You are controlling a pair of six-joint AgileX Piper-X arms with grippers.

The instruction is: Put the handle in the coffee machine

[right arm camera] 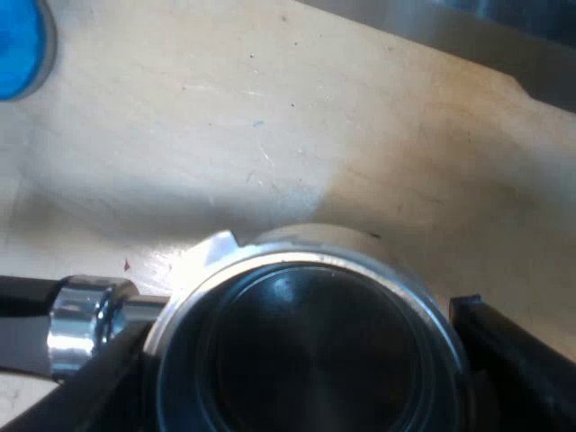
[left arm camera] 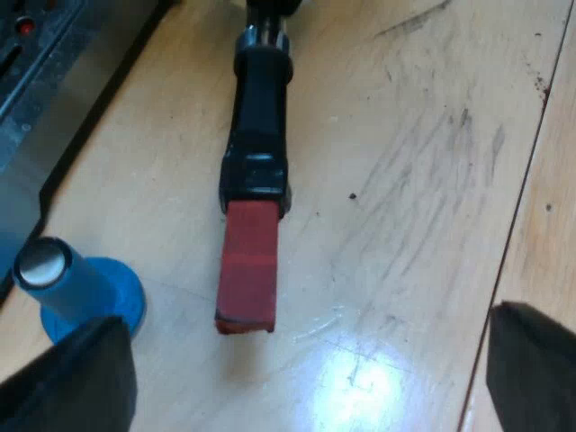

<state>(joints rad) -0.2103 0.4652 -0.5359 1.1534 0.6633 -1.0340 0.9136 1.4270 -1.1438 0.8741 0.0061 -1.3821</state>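
Left wrist view: the left hand (left arm camera: 306, 319), fingers spread, hovers by the holder (left arm camera: 256, 162) held above the wooden surface (left arm camera: 405, 180), near the blue tamper (left arm camera: 81, 288) and the espresso machine (left arm camera: 54, 90). Right wrist view: the right hand (right arm camera: 288, 324) pinches the holder's basket (right arm camera: 306, 351).

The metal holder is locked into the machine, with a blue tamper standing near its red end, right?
No. In the left wrist view the holder is held above the table, not locked in; the blue tamper does stand near its red end.
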